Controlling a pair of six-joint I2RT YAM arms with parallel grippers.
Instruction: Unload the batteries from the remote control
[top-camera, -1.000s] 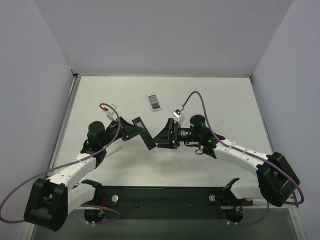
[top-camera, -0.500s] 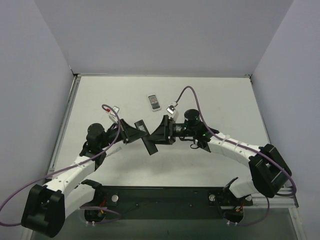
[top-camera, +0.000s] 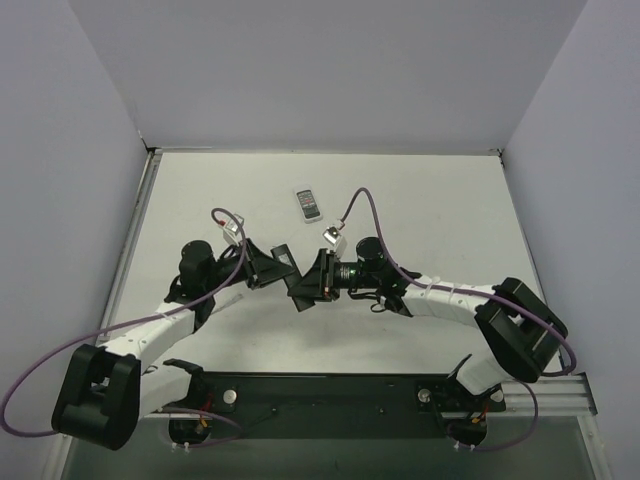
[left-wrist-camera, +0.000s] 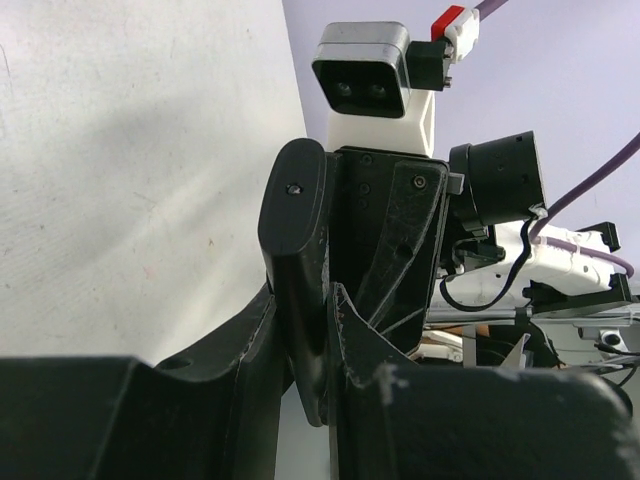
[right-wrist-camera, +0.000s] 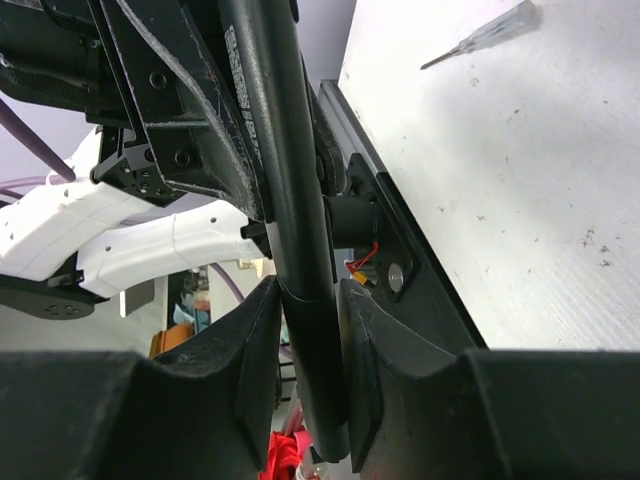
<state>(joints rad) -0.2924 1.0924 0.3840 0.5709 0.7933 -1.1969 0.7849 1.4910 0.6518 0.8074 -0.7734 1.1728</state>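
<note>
Centrally, remote control (top-camera: 292, 280) held above table (top-camera: 440, 210), between the two arms, slanting near-to-far in top view. Left gripper (top-camera: 277, 263) pinches one end; in left wrist view its fingers (left-wrist-camera: 240, 350) press on both sides of slim black bar. Right gripper (top-camera: 311, 284) pinches other end, fingers (right-wrist-camera: 255, 350) tight on either flank. Grippers face each other, very close. Battery recess not discernible. Farther back, short white remote (top-camera: 308, 204) lies flat on table, well apart. Thin clear-handled tool (right-wrist-camera: 480, 35) lies on table in right wrist view.

Remote control (left-wrist-camera: 296, 220) lower end sticks out past right tool; batteries hidden in every view.
</note>
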